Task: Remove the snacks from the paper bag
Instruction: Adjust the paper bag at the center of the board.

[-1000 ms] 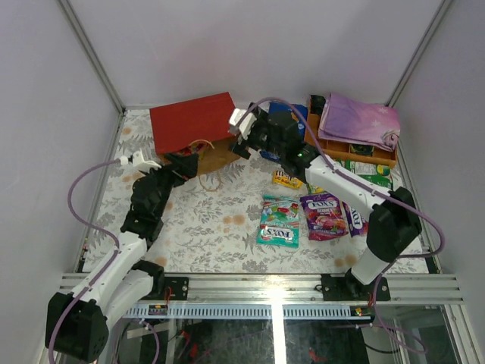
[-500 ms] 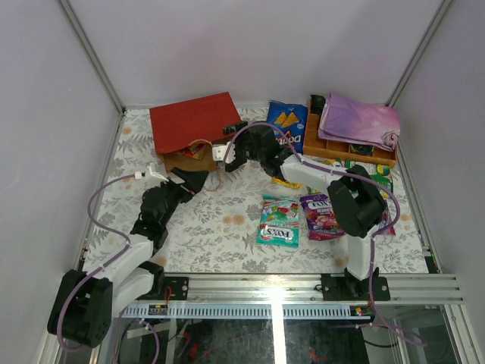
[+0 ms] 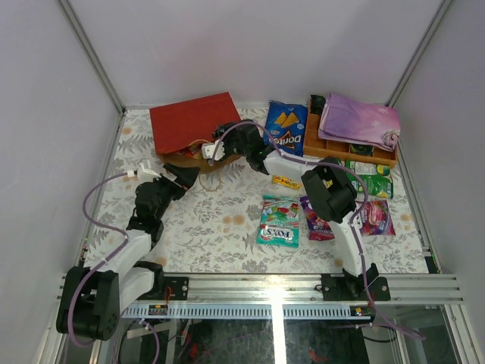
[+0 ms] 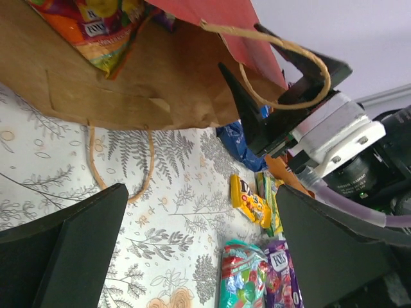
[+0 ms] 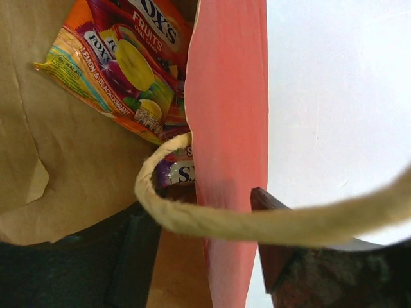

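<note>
Now at the mouth of the paper bag [image 3: 189, 121], snacks left inside.
Above: bag on its side, mouth toward the arms for a level reach; right gripper [image 3: 203, 149] at its lip, left gripper [image 3: 186, 171] just beside; Doritos bag [image 3: 286, 127] and teal Fox's pack [image 3: 278, 221] already out. Left wrist: spread wide, holding nothing, near the lower flap. Right wrist: parted astride the red upper wall, string handle [image 5: 212, 221] draped across, probably to lift it off the orange Fox's pack [image 5: 122, 64].
</note>
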Robot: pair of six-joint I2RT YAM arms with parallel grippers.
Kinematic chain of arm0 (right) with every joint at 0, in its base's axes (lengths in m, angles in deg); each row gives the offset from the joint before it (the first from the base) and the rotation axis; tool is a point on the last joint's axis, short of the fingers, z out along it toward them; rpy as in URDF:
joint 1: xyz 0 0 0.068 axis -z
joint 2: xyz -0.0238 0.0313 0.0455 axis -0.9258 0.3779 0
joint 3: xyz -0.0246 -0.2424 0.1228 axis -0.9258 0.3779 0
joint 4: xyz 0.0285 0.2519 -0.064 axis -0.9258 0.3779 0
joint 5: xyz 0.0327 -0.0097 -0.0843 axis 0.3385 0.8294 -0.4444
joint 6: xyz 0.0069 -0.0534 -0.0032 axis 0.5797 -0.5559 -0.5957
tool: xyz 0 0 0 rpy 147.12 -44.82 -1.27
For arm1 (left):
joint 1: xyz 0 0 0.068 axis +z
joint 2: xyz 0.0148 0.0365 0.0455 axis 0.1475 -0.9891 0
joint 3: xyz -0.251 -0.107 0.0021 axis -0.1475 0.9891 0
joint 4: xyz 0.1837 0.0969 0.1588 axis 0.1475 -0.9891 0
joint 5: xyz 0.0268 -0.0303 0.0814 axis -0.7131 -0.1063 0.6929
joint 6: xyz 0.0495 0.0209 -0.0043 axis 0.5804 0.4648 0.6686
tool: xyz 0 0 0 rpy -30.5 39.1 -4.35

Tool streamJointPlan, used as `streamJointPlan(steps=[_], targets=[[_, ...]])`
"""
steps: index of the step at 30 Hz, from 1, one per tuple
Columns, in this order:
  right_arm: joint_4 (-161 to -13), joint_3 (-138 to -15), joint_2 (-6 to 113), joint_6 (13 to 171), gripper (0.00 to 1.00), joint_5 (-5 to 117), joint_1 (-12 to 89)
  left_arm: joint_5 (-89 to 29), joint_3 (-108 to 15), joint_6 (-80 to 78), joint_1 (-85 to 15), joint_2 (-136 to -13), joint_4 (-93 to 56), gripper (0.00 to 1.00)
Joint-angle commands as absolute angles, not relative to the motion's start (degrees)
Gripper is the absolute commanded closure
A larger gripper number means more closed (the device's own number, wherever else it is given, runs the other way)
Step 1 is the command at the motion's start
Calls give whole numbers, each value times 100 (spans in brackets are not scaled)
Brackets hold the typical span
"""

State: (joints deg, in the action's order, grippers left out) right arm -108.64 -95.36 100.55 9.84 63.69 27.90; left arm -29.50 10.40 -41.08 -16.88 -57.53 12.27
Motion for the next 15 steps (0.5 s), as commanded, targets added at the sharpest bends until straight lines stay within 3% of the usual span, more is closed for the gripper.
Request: streamJointPlan(steps=[1,4,6,15], targets=[[-11332,-9859,10056,767,45,6171,2754,-3219,838,-3952,-1384,-5782,1136,0],[-11412,-9742,10013,763,70,6009,2731,-3444,773,-3964,-1075,-6025,1160,0],[-11675,-9587,9977,800,98,5813,2705,-3707,747,-4053,-798,-6256,1359,0],[-12124,-9736,9877,2662,100,3412,2220,-4800,98,-4350,95,-7888,2101,0]])
